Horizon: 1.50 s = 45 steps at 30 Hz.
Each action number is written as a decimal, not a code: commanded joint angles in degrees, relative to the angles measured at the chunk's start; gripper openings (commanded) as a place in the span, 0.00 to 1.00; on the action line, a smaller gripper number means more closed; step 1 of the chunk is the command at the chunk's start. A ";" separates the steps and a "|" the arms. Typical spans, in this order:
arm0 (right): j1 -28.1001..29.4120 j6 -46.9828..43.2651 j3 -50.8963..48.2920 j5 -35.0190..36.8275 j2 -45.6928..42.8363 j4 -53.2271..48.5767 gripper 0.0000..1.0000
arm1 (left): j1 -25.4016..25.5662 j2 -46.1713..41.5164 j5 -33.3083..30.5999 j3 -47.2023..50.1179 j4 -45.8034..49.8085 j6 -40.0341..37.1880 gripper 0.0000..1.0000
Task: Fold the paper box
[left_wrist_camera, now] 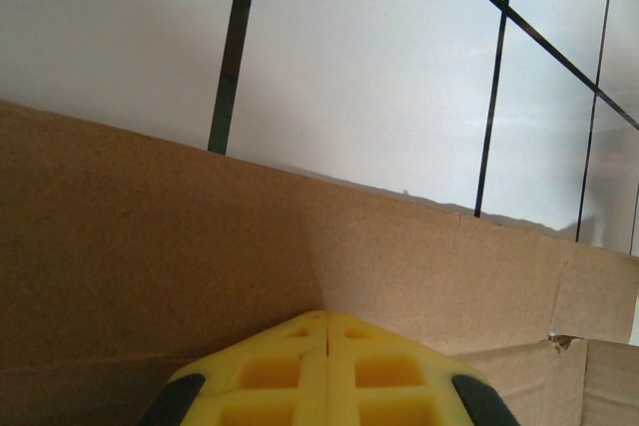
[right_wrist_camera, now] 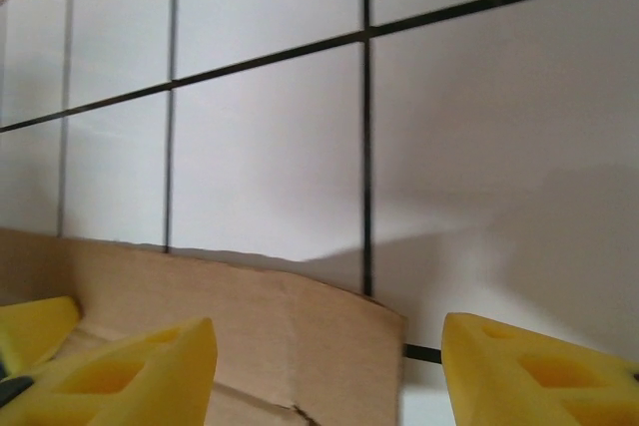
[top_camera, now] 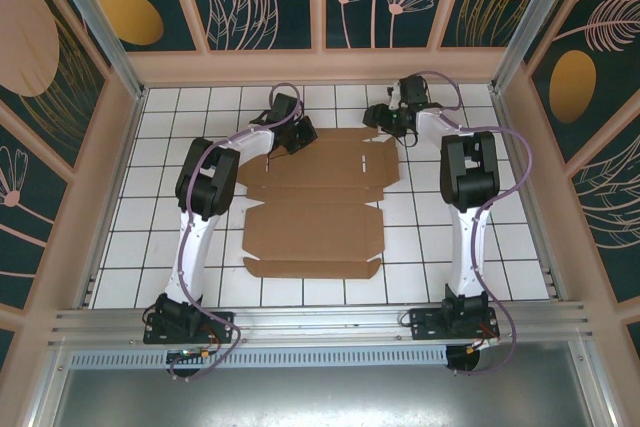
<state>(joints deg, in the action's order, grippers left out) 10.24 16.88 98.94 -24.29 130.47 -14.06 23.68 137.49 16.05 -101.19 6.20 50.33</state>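
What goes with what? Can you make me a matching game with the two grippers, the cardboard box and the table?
Things:
1. left gripper
2. right gripper
3. paper box
4. table

Descriptions:
A. white tiles with dark lines
B. yellow fingers apart
C. brown, not yet folded
D. yellow fingers pressed together

Pairs: 1-D, 2-B, 3-C, 4-A
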 commanded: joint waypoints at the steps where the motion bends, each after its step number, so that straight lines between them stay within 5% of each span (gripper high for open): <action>1: 2.66 0.96 1.33 -7.06 0.83 -0.81 0.61 | 0.26 1.40 -0.84 3.07 4.98 0.95 0.00; 15: 4.50 7.92 -0.35 20.59 -7.17 -4.09 0.56 | -0.13 -1.35 -1.56 8.22 3.23 2.62 0.00; 24: 8.70 9.10 1.80 20.69 -6.24 -5.91 0.54 | -0.57 -1.62 -0.78 10.22 1.80 3.95 0.00; 39: 5.36 9.13 -1.37 20.83 -1.29 -3.81 0.55 | -0.87 -1.61 -1.37 9.08 3.30 1.09 0.00; 45: 4.76 8.08 0.23 13.16 2.16 -2.57 0.55 | -0.96 -1.31 -0.67 8.54 3.38 0.51 0.00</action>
<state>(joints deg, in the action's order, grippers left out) 15.29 25.80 98.37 -6.63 129.95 -17.72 23.24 133.97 16.27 -93.76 0.80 52.58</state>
